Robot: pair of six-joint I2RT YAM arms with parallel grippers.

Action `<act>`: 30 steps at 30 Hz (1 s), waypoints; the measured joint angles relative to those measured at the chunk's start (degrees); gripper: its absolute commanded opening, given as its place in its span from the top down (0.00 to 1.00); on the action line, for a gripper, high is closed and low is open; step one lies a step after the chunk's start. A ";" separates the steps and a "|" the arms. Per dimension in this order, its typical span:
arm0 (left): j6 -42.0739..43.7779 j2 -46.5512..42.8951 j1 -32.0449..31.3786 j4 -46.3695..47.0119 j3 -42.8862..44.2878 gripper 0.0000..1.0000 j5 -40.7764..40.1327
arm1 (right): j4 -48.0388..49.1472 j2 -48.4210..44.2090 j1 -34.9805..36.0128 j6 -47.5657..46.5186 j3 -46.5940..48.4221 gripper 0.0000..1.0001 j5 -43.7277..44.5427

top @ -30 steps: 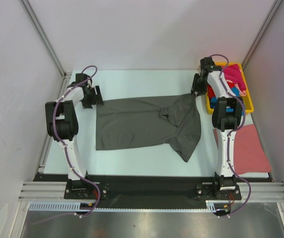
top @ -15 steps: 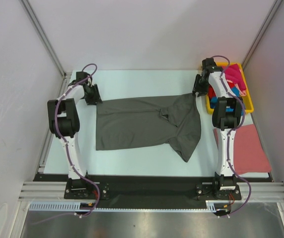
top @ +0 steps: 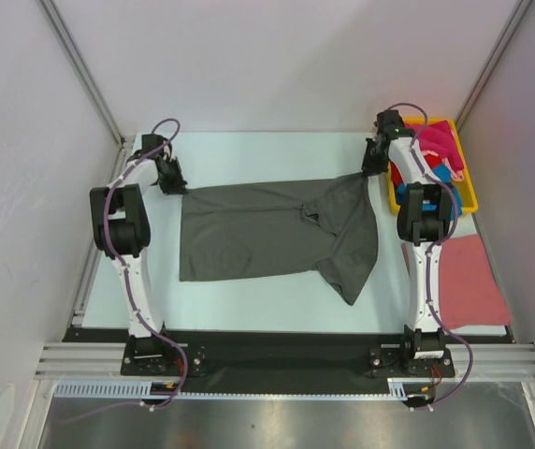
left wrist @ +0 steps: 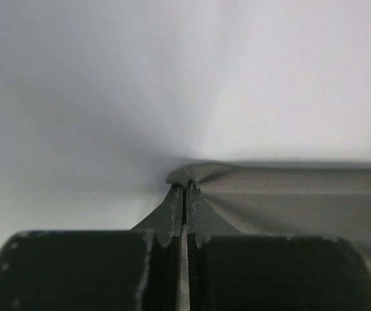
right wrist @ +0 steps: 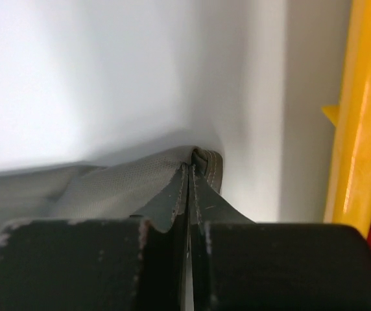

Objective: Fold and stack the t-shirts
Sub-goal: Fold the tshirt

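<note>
Since dark grey t-shirt (top: 258,234) looks soft, light, limp, far corner hems suit gripping: left gripper (left wrist: 184,191), right gripper (right wrist: 189,172) each clamped there.

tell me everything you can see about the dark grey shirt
The dark grey t-shirt is large, plain and fine-knit, lying flat across the table, lengthwise left to right. Its right part is rumpled, with a flap reaching toward the near edge. The left gripper is shut on its far left corner, the right gripper on its stitched far right corner, beside the yellow tray.
</note>
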 measured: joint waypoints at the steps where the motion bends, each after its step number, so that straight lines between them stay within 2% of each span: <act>1: 0.07 0.33 0.22 -0.20 0.63 1.00 -0.09 | 0.94 0.04 0.11 0.04 0.00 1.00 0.02; 6: 0.44 2.16 2.01 -0.33 3.56 1.00 -0.57 | 2.73 2.16 0.81 0.31 2.49 1.00 -0.24; 7: 0.44 2.49 2.34 -0.31 4.09 1.00 -0.55 | 3.04 2.73 0.96 0.44 2.84 0.98 -0.35; 8: 0.42 2.86 2.58 -0.33 4.59 1.00 -0.50 | 3.19 3.08 1.16 0.79 2.84 0.89 -0.39; 10: 0.39 3.34 2.80 -0.20 5.33 1.00 -0.48 | 3.34 3.45 1.49 1.60 2.95 0.79 -0.42; 11: 0.39 3.50 2.80 -0.13 5.51 0.91 -0.52 | 3.26 3.45 1.55 1.75 3.13 0.70 -0.44; 12: 0.37 3.52 2.80 -0.15 5.64 0.73 -0.74 | 2.86 3.45 1.64 2.45 3.61 0.66 -0.44; 13: 0.52 3.52 2.78 -0.17 5.68 0.49 -1.11 | 2.25 3.54 1.73 2.93 4.28 0.62 -0.44; 14: 0.33 3.50 2.78 -0.04 5.68 0.46 -1.53 | 1.53 3.56 1.77 3.34 4.98 0.57 -0.31; 15: -0.07 2.99 2.75 0.37 5.77 0.42 -2.47 | 0.52 3.56 1.84 3.87 5.70 0.56 -0.02; 16: -0.20 2.38 2.73 0.50 5.38 0.32 -4.11 | -0.57 3.39 1.86 4.04 6.03 0.55 0.39; 17: -0.24 1.38 2.80 0.87 4.11 0.29 -5.81 | -1.97 2.91 1.88 4.42 5.90 0.53 1.01; 20: -0.76 -3.48 2.91 0.50 -2.03 0.27 -10.03 | -4.85 -1.73 1.88 5.11 -0.37 0.51 3.30; 24: -1.66 -14.88 2.91 -0.26 -13.51 0.28 -12.76 | -7.76 -14.75 2.01 5.38 -16.81 0.50 4.85; 30: -5.51 -41.75 2.91 0.85 -35.43 0.34 -12.66 | -4.61 -42.21 5.66 4.90 -43.04 0.50 1.60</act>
